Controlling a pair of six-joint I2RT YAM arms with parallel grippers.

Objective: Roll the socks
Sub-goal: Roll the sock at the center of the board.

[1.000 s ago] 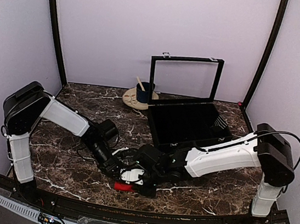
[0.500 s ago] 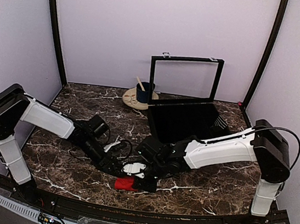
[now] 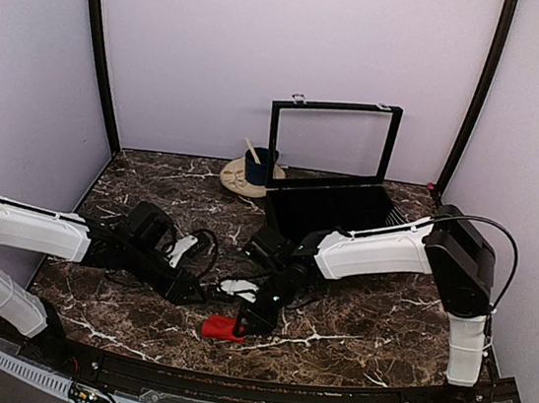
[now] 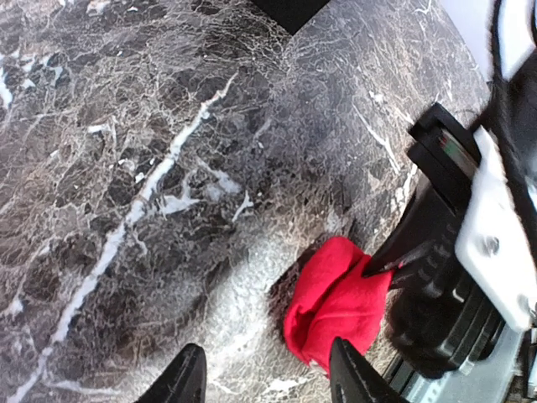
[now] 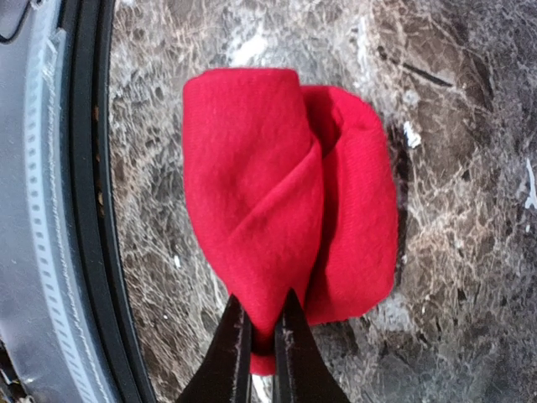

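Observation:
The socks (image 3: 221,327) are a rolled bright red bundle lying on the marble table near its front edge. My right gripper (image 5: 262,332) is shut on a fold at the end of the socks (image 5: 285,201), its fingers pinching red fabric; from above it (image 3: 248,318) reaches down just right of the bundle. My left gripper (image 4: 267,378) is open, a little back from the socks (image 4: 336,306); one fingertip overlaps the roll's near edge, the other stands over bare marble. From above, the left gripper (image 3: 200,292) sits low to the left of the bundle.
An open black box (image 3: 348,212) with its lid upright stands at the back right. A dark blue mug (image 3: 257,167) on a pale plate sits at the back centre. The table's black front rail (image 5: 84,210) runs close beside the socks.
My left arm has drawn back to the left and risen, and its gripper has opened away from the bundle. The right gripper stays pinched on the socks, shifted slightly.

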